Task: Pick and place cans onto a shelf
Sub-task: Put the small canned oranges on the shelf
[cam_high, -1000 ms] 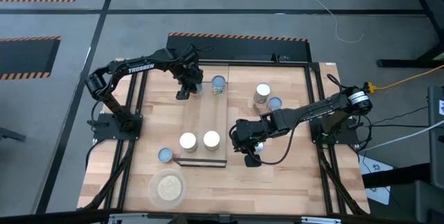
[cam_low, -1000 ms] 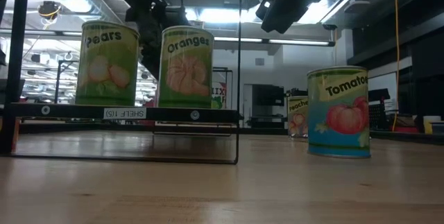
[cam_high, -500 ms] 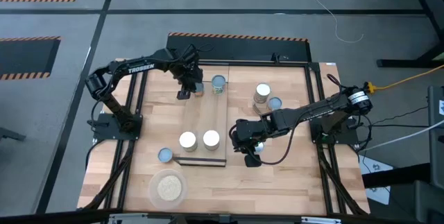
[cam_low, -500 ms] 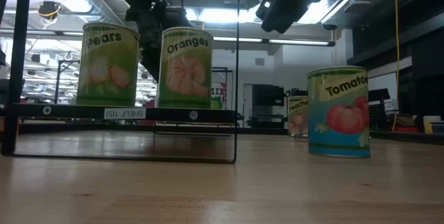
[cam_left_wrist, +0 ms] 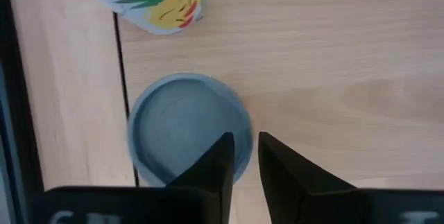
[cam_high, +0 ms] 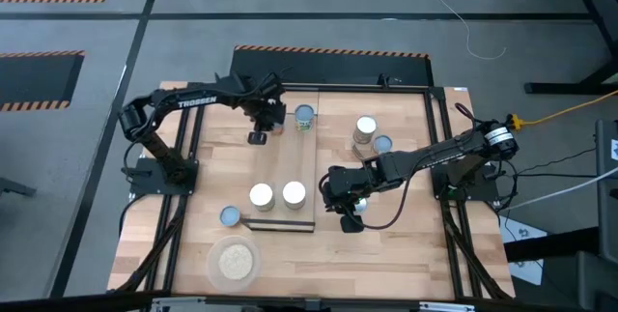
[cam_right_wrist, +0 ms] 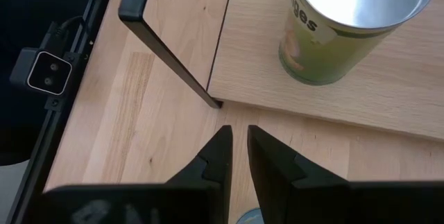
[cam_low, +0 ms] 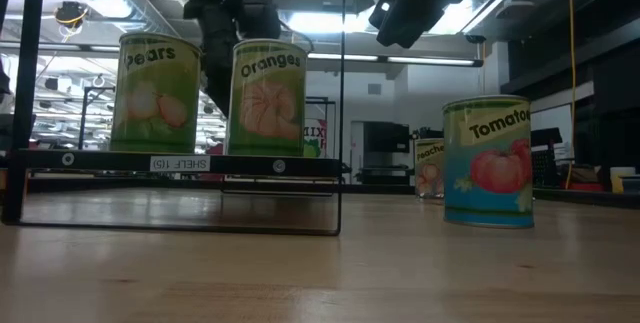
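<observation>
We are working on a wooden table carrying the shelf, a long pale board running from the far side toward the near side. On its near end, 2 cans are standing side by side: the Pears can and the Oranges can. Off the shelf, the Tomato can is standing on the tabletop, with more cans near the far right. A blue-grey-topped can is sitting at the shelf's far end, beside a pineapple-labelled can.

The left gripper is hovering over the rim of the blue-grey-topped can, fingers nearly closed with only a narrow gap, gripping nothing. The right gripper is hanging just beside the shelf's right edge near the Oranges can, fingers likewise almost together and empty.

Risks, as we are judging them: with fingers this narrow, a descent would strike the can top rather than straddle it, tipping it. The neighbouring pineapple-labelled can is leaving little clearance for opened fingers. Any sideways move by the right gripper could nudge the Oranges can.
</observation>
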You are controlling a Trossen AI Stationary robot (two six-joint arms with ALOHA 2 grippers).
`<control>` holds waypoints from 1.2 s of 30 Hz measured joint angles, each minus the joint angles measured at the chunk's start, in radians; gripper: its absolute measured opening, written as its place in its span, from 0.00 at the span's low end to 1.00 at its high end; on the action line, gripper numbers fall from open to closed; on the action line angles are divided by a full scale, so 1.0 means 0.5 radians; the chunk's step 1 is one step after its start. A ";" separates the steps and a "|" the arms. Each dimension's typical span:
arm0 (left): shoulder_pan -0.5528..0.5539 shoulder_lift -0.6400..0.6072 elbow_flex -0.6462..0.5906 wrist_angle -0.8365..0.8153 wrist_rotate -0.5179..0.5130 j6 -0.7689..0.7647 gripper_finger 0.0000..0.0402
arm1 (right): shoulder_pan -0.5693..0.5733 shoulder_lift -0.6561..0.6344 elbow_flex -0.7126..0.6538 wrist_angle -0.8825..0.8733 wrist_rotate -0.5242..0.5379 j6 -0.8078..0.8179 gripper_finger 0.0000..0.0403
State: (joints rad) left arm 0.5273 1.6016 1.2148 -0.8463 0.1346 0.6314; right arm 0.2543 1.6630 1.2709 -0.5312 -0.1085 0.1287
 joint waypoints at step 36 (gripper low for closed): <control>-0.101 0.001 -0.004 -0.002 -0.333 0.014 0.16 | 0.000 0.000 0.000 0.000 0.000 0.000 0.13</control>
State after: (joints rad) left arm 0.4770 1.6023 1.2129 -0.8474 -0.0319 0.6384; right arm 0.2543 1.6630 1.2709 -0.5312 -0.1085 0.1286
